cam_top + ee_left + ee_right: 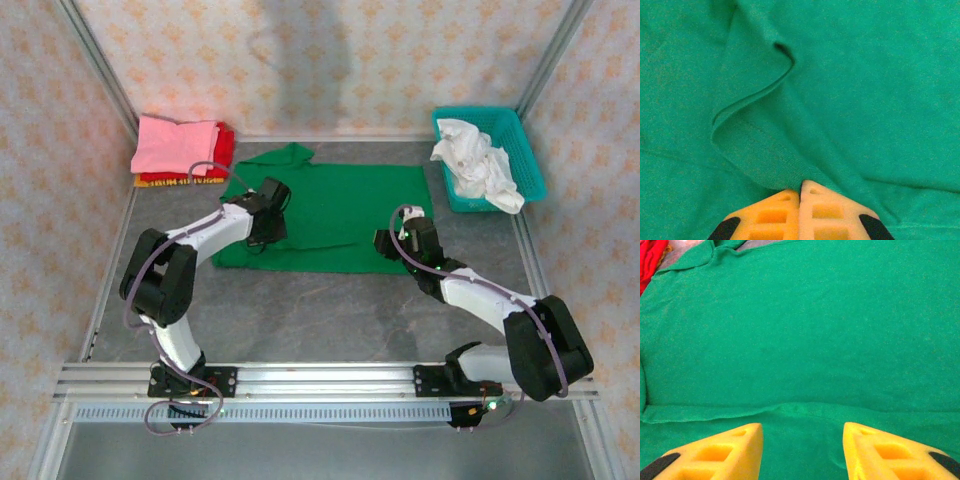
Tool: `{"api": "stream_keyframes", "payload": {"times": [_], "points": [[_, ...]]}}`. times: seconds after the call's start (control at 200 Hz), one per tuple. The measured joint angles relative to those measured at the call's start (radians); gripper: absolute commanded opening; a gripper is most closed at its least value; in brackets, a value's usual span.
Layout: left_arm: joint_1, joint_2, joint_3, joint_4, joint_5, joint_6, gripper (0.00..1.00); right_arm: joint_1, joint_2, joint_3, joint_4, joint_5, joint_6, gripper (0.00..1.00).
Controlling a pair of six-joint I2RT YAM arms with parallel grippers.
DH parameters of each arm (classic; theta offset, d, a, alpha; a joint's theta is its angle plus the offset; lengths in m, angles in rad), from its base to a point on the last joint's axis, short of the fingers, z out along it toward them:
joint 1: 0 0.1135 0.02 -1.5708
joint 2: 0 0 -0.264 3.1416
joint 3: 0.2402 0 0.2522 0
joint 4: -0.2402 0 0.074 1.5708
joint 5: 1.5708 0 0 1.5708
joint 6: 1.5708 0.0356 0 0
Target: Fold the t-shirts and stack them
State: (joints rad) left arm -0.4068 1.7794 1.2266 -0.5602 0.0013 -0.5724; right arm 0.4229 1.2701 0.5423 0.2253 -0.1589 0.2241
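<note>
- Already, you're seeing a folded, pink-topped stack (pixel 176 146) lying at 10 o'clock.
- Your left gripper (pixel 801 186) is pinching the green shirt (pixel 340 215), which is lying at centre; your right gripper (pixel 802 432) is hanging spread over it.
- Folding and stacking it is remaining.

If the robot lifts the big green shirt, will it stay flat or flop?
Probably floppy: the green t-shirt bunches into a soft ridge where the left gripper pinches it. Lifted, it would likely sag and drape. Pushed, it may wrinkle rather than slide.
</note>
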Motion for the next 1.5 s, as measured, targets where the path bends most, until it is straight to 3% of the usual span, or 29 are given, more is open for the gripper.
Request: {"api": "stream_keyframes", "payload": {"times": [0.27, 0.33, 0.39, 0.52, 0.641, 0.826, 0.991, 1.141, 1.281, 1.501], "points": [[-0.034, 0.172, 0.249, -0.066, -0.044, 0.063, 0.0, 0.0, -0.005, 0.0, 0.0, 0.006, 0.002, 0.49], [-0.039, 0.219, 0.313, -0.089, -0.058, 0.081, 0.21, 0.0, -0.005, 0.0, 0.0, 0.006, 0.003, 0.49], [-0.042, 0.27, 0.389, -0.119, -0.072, 0.102, 0.31, 0.0, -0.005, 0.0, 0.0, 0.006, 0.003, 0.49], [-0.057, 0.349, 0.532, -0.163, -0.096, 0.156, 0.4, 0.0, -0.005, 0.0, 0.0, 0.006, 0.003, 0.5], [-0.084, 0.344, 0.564, -0.161, -0.099, 0.197, 0.44, 0.0, -0.005, 0.0, 0.0, 0.006, 0.003, 0.51], [-0.073, 0.155, 0.34, -0.054, -0.077, 0.204, 0.46, 0.0, -0.005, 0.0, 0.0, 0.011, 0.003, 0.49], [0.09, -0.037, 0.132, 0.039, -0.026, 0.189, 0.46, -0.003, 0.012, 0.016, -0.025, 0.012, 0.021, 0.46], [0.23, 0.004, 0.077, 0.085, 0.031, 0.181, 0.44, -0.066, 0.13, 0.142, -0.135, -0.01, 0.109, 0.43], [0.231, 0.059, 0.027, 0.113, 0.077, 0.176, 0.43, -0.128, 0.299, 0.291, -0.262, -0.016, 0.187, 0.43], [0.254, 0.068, -0.101, 0.164, 0.126, 0.129, 0.42, -0.172, 0.447, 0.369, -0.367, -0.025, 0.253, 0.44]]}}
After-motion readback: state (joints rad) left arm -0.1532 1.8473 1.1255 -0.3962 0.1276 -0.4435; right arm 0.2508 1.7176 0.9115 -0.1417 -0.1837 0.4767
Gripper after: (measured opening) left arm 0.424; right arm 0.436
